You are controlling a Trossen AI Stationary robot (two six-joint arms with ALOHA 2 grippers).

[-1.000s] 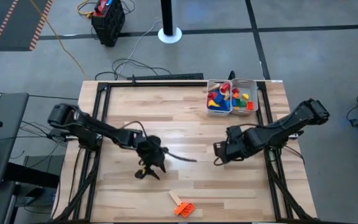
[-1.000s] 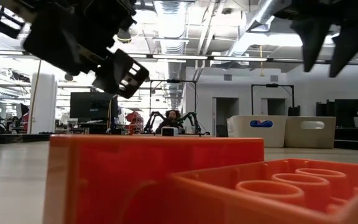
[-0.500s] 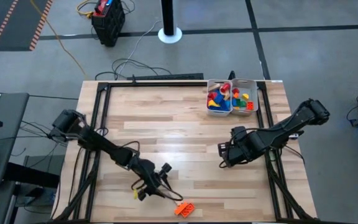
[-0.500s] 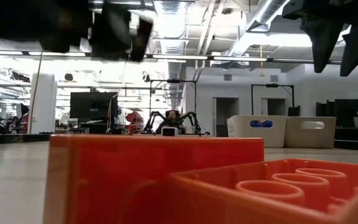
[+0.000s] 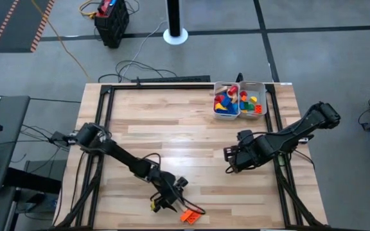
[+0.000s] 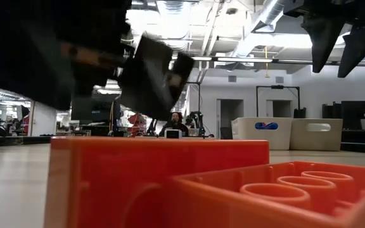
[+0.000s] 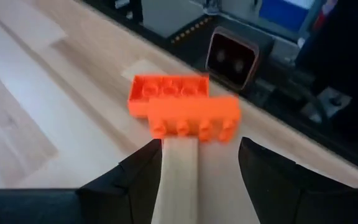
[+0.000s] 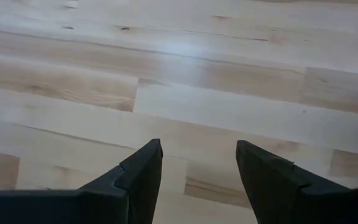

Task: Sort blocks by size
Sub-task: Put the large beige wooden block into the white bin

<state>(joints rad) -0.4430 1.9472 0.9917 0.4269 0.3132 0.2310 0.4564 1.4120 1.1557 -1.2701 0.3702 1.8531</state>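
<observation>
Two orange blocks (image 7: 184, 104) are left near the table's (image 5: 191, 138) front edge, a pale wooden bar (image 7: 178, 180) is straddled by the parted left gripper (image 7: 197, 165) for pickup, while the right gripper (image 8: 197, 163) is held wide and empty mid-table.

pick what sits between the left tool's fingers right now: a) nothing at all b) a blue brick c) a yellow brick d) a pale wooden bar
d, since the left wrist view shows a pale wooden bar running between the left tool's two dark fingers toward the orange bricks, with space showing beside it on one side.
</observation>
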